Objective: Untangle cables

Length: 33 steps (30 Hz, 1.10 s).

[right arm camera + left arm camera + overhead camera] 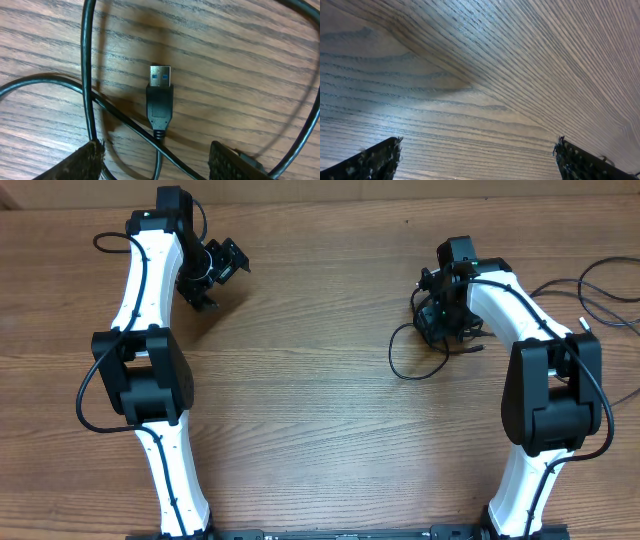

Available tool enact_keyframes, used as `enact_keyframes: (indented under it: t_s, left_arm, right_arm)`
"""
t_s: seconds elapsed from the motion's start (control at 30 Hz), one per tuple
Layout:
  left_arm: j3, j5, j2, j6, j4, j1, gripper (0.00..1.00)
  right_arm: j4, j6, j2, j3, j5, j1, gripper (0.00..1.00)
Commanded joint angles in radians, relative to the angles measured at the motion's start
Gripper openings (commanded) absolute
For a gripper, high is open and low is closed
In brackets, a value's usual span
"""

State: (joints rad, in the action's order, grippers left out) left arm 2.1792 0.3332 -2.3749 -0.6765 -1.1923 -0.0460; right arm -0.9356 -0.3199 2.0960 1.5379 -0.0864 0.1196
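Your overhead cam hangs above the table (pixel 320 430), looking straight down. It's far enough out to fit the left arm (pixel 150 380) & right arm (pixel 550 390) base to tip, w/ bases at the bottom edge.

Left wrist cam sits low & v. close to the wood, tilted, grain fanning toward upper right. Its own fingertips (pixel 375 160) cut in at the lower left & lower right corners.

Right wrist cam looks approx straight down, also v. close. Its fingertips (pixel 85 162) sit along the bottom edge, w/ the USB plug (pixel 160 97) mid-frame among the cables (pixel 87 70).

Overlap: overhead & right wrist share that cable bunch, centre right of overhead at the right gripper (pixel 440 320). Overhead & left wrist share only bare wood by the left gripper (pixel 220 275), upper left.
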Motion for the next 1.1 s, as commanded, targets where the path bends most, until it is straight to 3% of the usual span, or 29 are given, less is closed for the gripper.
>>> enact_keyframes:
  t_s: [0.0, 0.3, 0.43, 0.57, 0.6, 0.9, 1.07]
  left_arm:
    - [-0.006, -0.003, 0.007, 0.023, -0.001, 0.001, 1.0]
    - [-0.006, -0.004, 0.007, 0.023, -0.001, 0.001, 0.99]
    - [-0.006, -0.004, 0.007, 0.023, -0.001, 0.001, 1.0]
    - [-0.006, -0.003, 0.007, 0.023, -0.001, 0.001, 1.0]
    - [-0.006, -0.004, 0.007, 0.023, -0.001, 0.001, 1.0]
    - [-0.006, -0.004, 0.007, 0.023, -0.001, 0.001, 1.0]
    - [-0.006, -0.003, 0.007, 0.023, -0.001, 0.001, 0.99]
  right_arm:
    - [0.008, -0.03, -0.006, -0.015, 0.006, 0.002, 0.66]
    - [0.131, -0.052, -0.006, -0.144, 0.019, 0.002, 0.64]
    - [0.167, -0.082, -0.006, -0.191, 0.02, 0.002, 0.41]
    - [0.166, -0.082, -0.006, -0.193, 0.02, 0.003, 0.06]
    - [0.167, -0.081, -0.006, -0.193, 0.021, 0.003, 0.04]
    - [0.182, -0.069, -0.006, -0.186, 0.051, 0.003, 0.04]
    - [0.117, -0.017, -0.024, -0.085, 0.147, 0.003, 0.04]
